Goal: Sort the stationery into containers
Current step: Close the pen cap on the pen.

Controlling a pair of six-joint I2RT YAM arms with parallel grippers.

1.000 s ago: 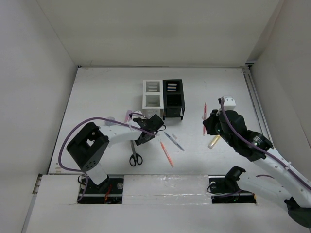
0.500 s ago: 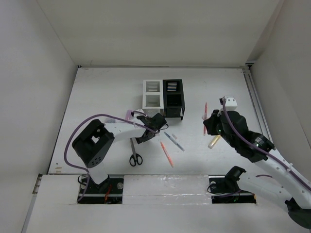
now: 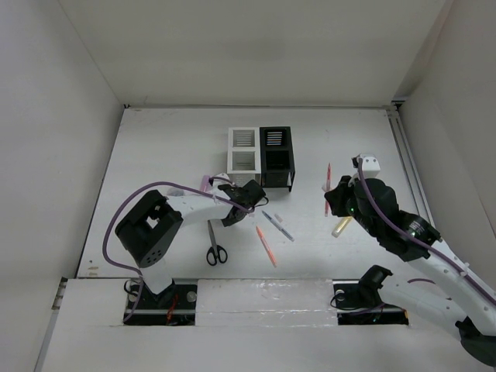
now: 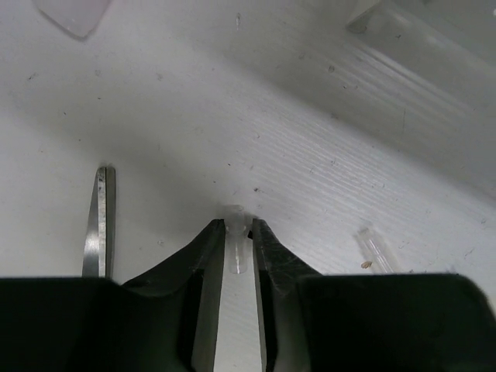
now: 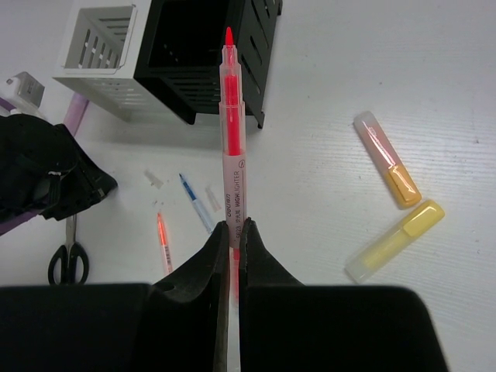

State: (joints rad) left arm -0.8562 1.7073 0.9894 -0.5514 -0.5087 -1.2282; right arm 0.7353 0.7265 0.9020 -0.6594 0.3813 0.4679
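Note:
Low over the table, my left gripper is shut on a small clear pen cap that lies on the surface. My right gripper is shut on a red highlighter pen and holds it above the table, tip towards the black container. The white container and black container stand side by side at the middle back. Black-handled scissors, an orange pen and a blue-grey pen lie in front of them.
An orange highlighter and a yellow highlighter lie to the right, under my right arm. A second clear cap lies right of my left gripper. The scissors blade is close on its left. White walls enclose the table.
My left gripper's jaws have closed in onto the clear cap after the arm shifted slightly right. The right arm holds the red pen almost still.

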